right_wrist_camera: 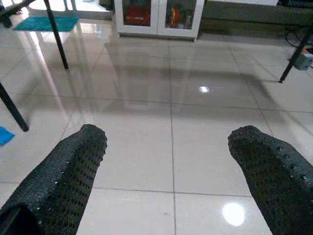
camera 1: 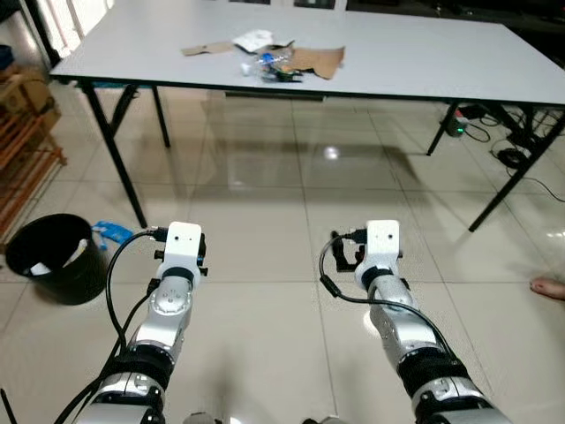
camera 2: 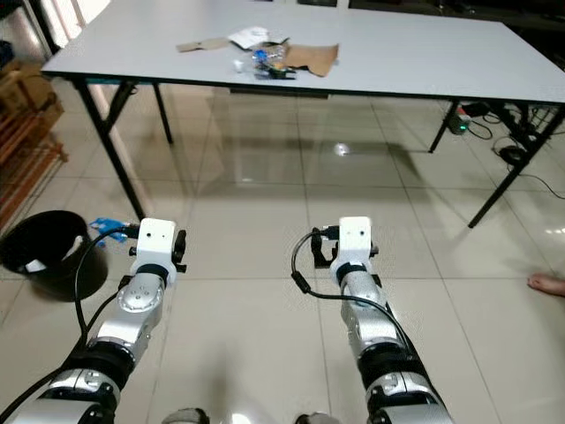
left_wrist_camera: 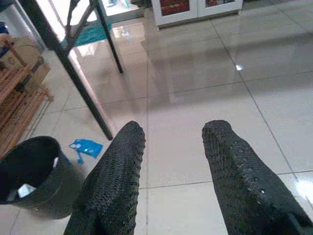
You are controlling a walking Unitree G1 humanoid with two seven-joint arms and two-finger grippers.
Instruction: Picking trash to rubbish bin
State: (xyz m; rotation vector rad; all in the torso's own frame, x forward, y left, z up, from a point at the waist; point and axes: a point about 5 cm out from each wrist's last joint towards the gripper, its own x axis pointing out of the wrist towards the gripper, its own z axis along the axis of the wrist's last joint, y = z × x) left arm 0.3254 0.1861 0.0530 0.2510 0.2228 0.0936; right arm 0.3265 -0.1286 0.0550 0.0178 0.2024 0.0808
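A pile of trash point(camera 1: 278, 58), cardboard scraps and wrappers, sits on the white folding table point(camera 1: 424, 62) at the upper centre of the head view. The black rubbish bin point(camera 1: 57, 258) stands on the tiled floor at lower left, a blue wrapper point(camera 1: 112, 232) just beside it. The left gripper point(left_wrist_camera: 171, 171) and right gripper point(right_wrist_camera: 168, 181) hover high above the floor, fingers open, holding nothing.
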